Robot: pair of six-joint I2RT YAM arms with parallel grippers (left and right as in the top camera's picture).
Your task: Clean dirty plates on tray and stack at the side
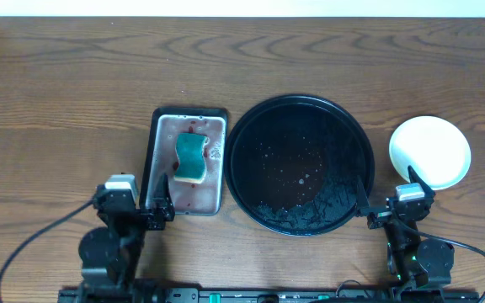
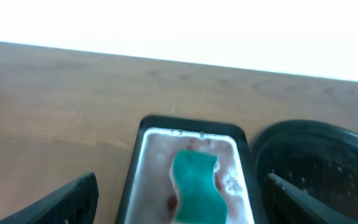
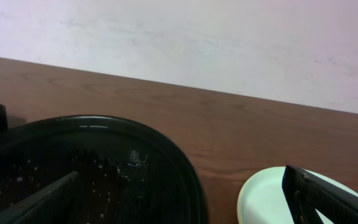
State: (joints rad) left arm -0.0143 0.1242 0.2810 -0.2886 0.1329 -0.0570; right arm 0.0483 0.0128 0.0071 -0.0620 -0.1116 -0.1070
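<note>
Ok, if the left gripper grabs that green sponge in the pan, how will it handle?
Probably soft: the sponge has a wavy, foam-like outline, so it should squash under the grip. It lies in the wet-looking, red-stained pan, so likely soaked, a bit slippery, and drippy. Lying flat, it shouldn't roll.

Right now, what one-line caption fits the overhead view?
Left gripper and right gripper open; black tray bare of plates, green sponge in the metal pan, pale plate on the table beside it.

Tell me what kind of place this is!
Probably a robot lab's dishwashing practice spot, not a real kitchen: a wooden table, a sponge in a stained metal pan, and a wet black tray.
</note>
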